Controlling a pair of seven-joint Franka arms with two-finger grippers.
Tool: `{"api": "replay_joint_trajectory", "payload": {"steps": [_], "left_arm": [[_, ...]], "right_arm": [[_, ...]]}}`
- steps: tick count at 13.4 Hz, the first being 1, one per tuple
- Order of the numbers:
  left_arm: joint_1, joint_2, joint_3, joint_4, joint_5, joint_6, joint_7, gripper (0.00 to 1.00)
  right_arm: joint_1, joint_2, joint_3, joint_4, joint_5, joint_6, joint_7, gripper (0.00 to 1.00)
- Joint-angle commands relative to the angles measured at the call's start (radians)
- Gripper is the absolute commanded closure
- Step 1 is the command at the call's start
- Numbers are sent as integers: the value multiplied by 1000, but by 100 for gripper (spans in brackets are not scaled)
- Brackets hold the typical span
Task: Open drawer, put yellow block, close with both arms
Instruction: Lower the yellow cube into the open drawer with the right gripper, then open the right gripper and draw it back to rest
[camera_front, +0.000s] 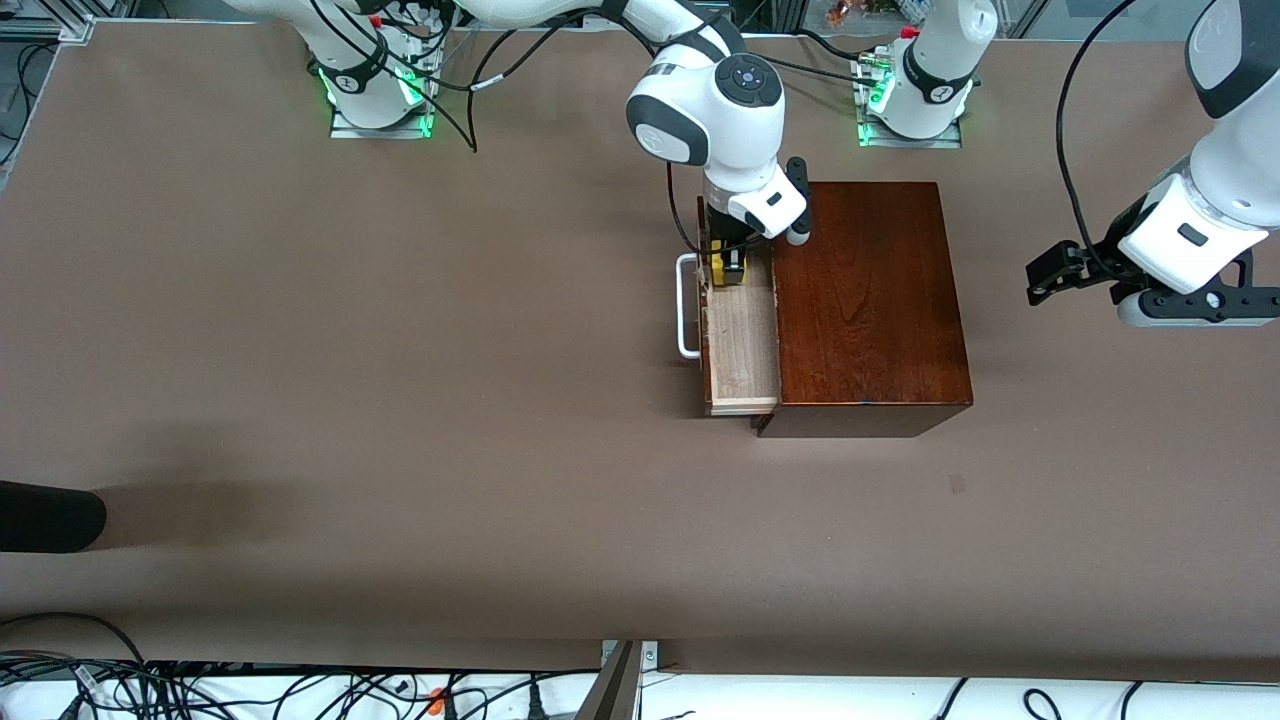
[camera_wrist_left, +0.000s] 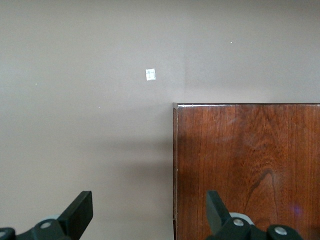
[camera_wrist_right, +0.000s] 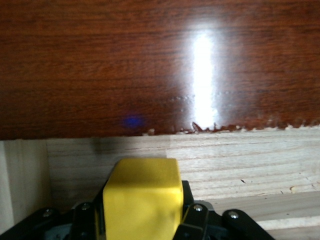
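Drawer (camera_front: 742, 345): slid out, pale raw-wood floor mostly bare.
Right tool (camera_front: 728, 268): clamped on the smooth yellow block (camera_wrist_right: 142, 197), inside the drawer's upper end, frame centre.
Left tool (camera_wrist_left: 145, 217): spread wide, over the glossy box (camera_front: 870, 300) edge.

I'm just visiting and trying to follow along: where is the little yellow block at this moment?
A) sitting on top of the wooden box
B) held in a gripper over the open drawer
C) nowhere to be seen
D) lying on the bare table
B: the right gripper is shut on the yellow block, over the pale inside of the open drawer.
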Motion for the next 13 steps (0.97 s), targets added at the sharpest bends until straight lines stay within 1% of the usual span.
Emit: {"api": "replay_joint_trajectory", "payload": {"steps": [1, 3, 5, 6, 7, 8, 10, 11, 12, 13], "left_arm": [[-2, -21, -1, -14, 3, -7, 8, 0], [-2, -20, -1, -13, 3, -3, 9, 0], [-1, -17, -1, -11, 3, 2, 9, 0], [-1, -17, -1, -13, 3, 2, 9, 0], [1, -17, -1, -11, 3, 2, 9, 0], [2, -17, -1, -13, 3, 1, 9, 0], [2, -18, -1, -13, 3, -3, 12, 0], [2, -18, -1, -11, 3, -3, 14, 0], [2, -18, -1, -13, 3, -3, 14, 0], [2, -18, -1, -13, 3, -3, 14, 0]], "right_arm": [[0, 35, -5, 31, -15, 24, -11, 86], [-2, 36, -9, 31, -15, 30, -13, 85], [-3, 36, -9, 31, -15, 31, -13, 79], [-3, 36, -9, 31, -15, 34, -11, 72], [-5, 36, -10, 31, -14, 36, -11, 52], [-5, 33, -10, 32, -14, 36, -8, 1], [-3, 22, -18, 43, -11, 21, -1, 0], [-3, 18, -15, 61, -3, -8, -1, 0], [-6, 15, -13, 102, 4, -49, 2, 0], [-20, 6, -13, 156, 52, -105, 4, 0]]}}
